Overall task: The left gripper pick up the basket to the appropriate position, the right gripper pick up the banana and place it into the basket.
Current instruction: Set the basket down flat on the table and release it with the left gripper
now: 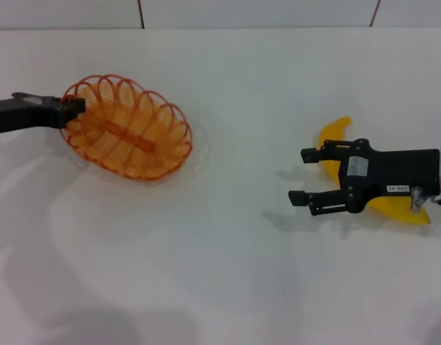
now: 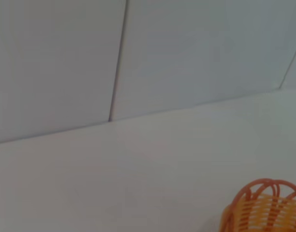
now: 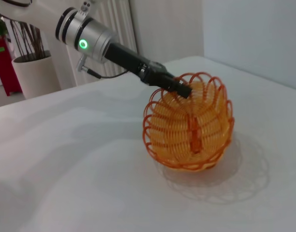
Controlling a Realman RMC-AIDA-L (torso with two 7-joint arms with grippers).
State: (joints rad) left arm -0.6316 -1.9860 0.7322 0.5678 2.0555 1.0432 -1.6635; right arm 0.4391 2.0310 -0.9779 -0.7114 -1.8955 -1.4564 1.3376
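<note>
The orange wire basket is at the left of the white table, tipped up on one side. My left gripper is shut on its rim at the left end; in the right wrist view the left gripper pinches the rim of the tilted basket, whose shadow lies below it. The left wrist view catches only a corner of the basket. At the right lies the yellow banana. My right gripper is open over it, hiding its middle, with its fingertips past the banana toward the basket.
The white table runs back to a tiled wall. Beyond the table, the right wrist view shows a white plant pot and a red object.
</note>
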